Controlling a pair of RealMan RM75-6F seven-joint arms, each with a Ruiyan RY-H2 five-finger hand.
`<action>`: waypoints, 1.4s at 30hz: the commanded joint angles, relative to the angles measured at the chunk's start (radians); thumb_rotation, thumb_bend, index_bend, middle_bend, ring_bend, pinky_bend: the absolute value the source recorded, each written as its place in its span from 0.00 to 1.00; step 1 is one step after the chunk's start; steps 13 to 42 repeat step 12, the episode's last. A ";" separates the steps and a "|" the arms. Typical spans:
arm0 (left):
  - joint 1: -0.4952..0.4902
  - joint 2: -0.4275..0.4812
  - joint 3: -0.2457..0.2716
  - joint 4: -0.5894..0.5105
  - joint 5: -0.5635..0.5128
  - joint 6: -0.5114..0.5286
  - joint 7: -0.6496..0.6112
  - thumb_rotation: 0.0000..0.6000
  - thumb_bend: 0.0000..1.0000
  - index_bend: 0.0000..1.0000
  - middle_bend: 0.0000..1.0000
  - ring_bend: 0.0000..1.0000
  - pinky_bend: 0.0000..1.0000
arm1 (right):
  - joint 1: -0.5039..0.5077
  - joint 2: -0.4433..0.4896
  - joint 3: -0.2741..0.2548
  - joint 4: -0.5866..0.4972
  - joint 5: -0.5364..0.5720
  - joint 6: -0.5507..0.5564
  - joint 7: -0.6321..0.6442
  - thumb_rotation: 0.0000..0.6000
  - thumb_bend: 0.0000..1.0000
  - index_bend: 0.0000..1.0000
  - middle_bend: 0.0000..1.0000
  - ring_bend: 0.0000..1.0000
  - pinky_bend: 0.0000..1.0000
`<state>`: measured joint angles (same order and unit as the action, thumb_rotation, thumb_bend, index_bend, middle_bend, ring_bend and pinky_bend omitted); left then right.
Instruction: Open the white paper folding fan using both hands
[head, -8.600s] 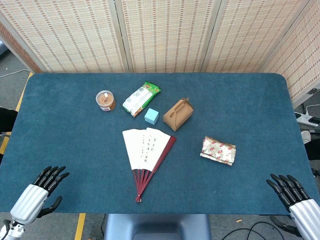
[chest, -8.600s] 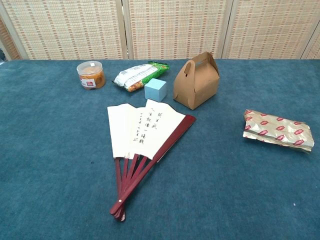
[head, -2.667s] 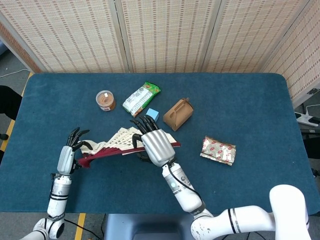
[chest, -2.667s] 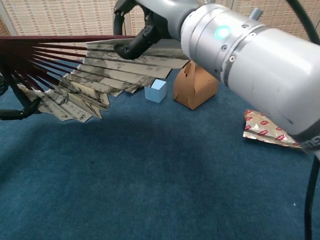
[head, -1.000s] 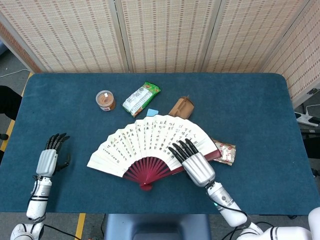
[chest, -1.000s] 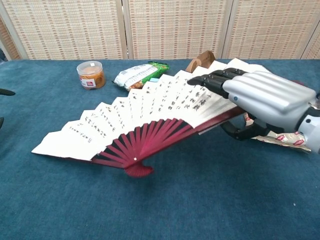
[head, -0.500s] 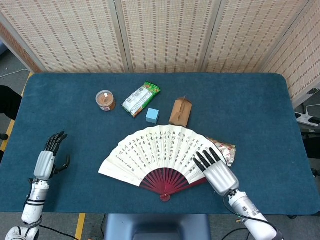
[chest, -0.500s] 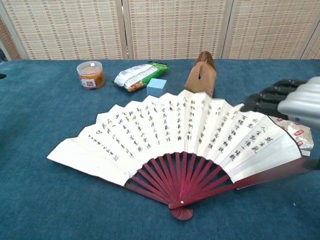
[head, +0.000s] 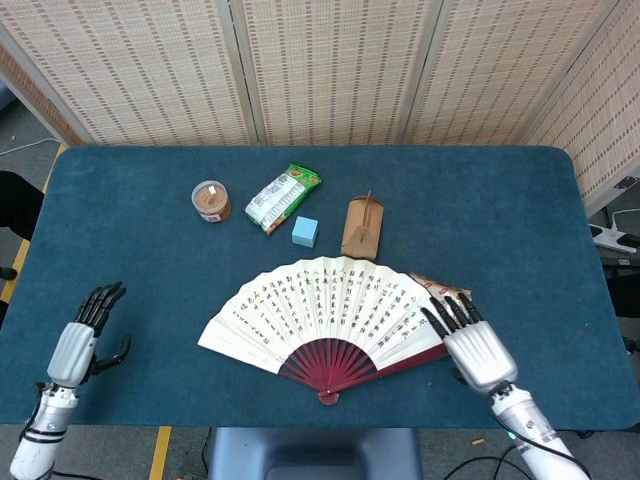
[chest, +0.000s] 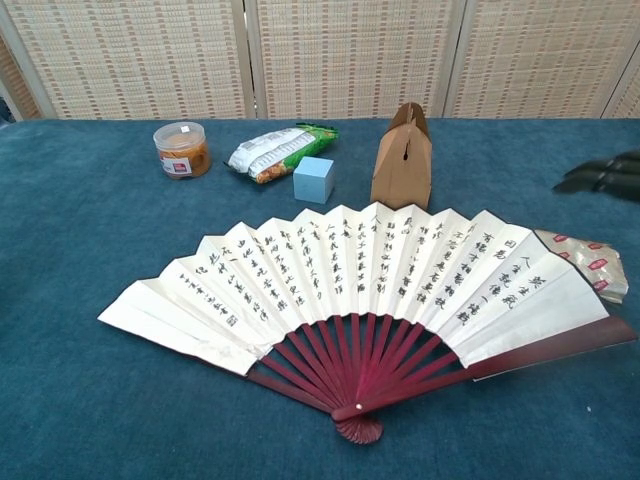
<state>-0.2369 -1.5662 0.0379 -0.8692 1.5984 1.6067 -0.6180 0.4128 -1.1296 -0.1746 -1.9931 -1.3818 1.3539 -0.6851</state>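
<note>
The right hand (head: 478, 350) sits at the table's near edge, about five o'clock from the table's middle, fingers apart and straight, holding nothing; its fingertips (chest: 598, 176) lie just beside the fan's right guard stick; the left hand (head: 78, 343) waits at roughly eight o'clock, near the left edge, fingers loosely apart and empty, well apart from the fan. The white paper folding fan (head: 325, 305) lies spread wide and flat on the blue table (head: 500, 220), its red ribs gathered at a pivot toward six o'clock, its right end overlapping a gold snack packet (chest: 590, 260) at three o'clock. Beyond the fan stand a light blue cube (head: 305, 231) and a brown paper box (head: 362, 227); farther, at eleven o'clock, lie a green-and-white packet (head: 281, 197) and a small round jar (head: 210, 200).
</note>
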 joint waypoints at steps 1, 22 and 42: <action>0.060 0.249 0.054 -0.362 0.022 0.010 0.388 1.00 0.48 0.08 0.00 0.00 0.00 | -0.258 -0.016 -0.037 0.312 -0.211 0.344 0.368 1.00 0.08 0.00 0.00 0.00 0.00; 0.090 0.394 0.072 -0.579 0.055 0.022 0.565 1.00 0.50 0.07 0.00 0.00 0.00 | -0.334 0.063 0.006 0.371 -0.126 0.353 0.584 1.00 0.08 0.00 0.00 0.00 0.00; 0.090 0.394 0.072 -0.579 0.055 0.022 0.565 1.00 0.50 0.07 0.00 0.00 0.00 | -0.334 0.063 0.006 0.371 -0.126 0.353 0.584 1.00 0.08 0.00 0.00 0.00 0.00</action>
